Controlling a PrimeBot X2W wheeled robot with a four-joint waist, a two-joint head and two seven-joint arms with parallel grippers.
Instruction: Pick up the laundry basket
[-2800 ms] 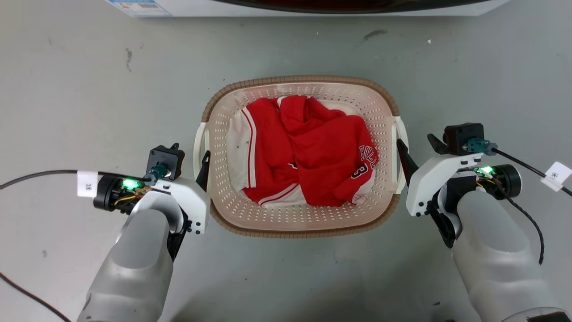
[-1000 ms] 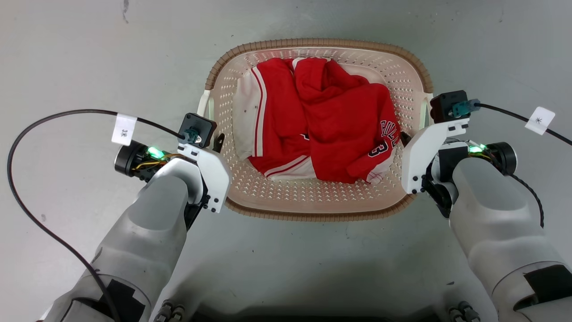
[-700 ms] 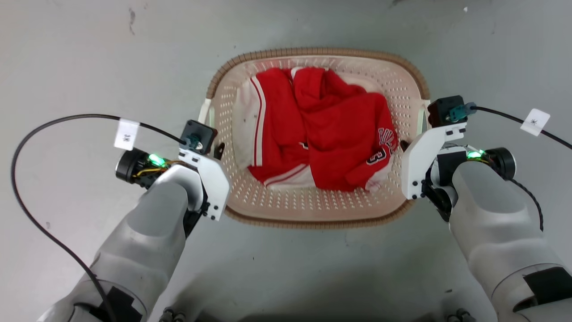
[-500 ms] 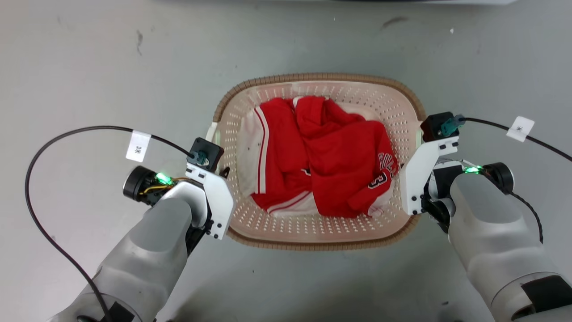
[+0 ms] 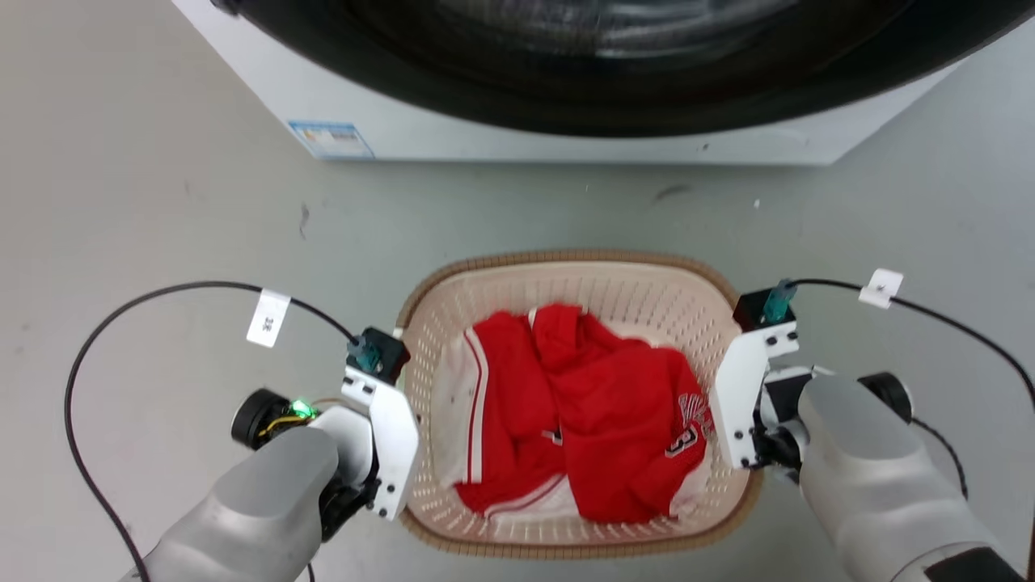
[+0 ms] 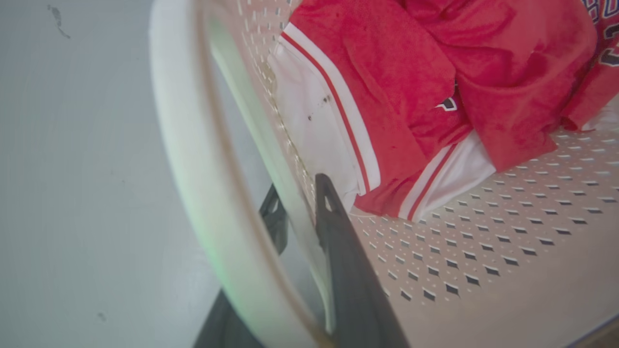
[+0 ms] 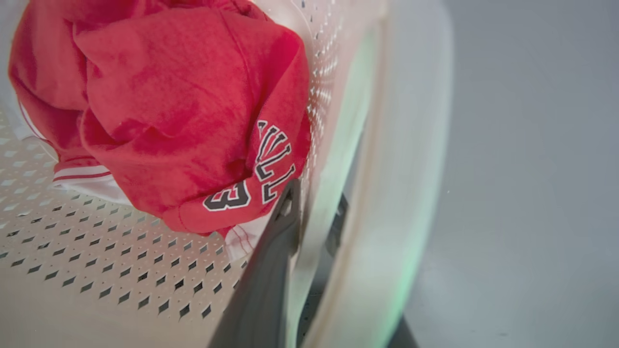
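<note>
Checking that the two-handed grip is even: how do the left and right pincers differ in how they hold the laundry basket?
The left pincer straddles the laundry basket at its left wall; the right pincer straddles its right wall. The left pincer's inner finger lies beside white cloth; the right pincer's lies beside the red sleeve numbered 3. Shared: each has one finger inside and one outside, beyond a white handle.

Both forearms (image 5: 267,501) pale grey, rounded. White wrist plates (image 5: 394,440) with black screws. Black camera blocks (image 5: 380,356), teal connectors, black cables (image 5: 202,284) carrying white tags (image 5: 268,318). Green LED (image 5: 301,406) at left wrist. On left gripper (image 6: 300,183), fingers (image 6: 348,270) dark grey, tapered.
</note>
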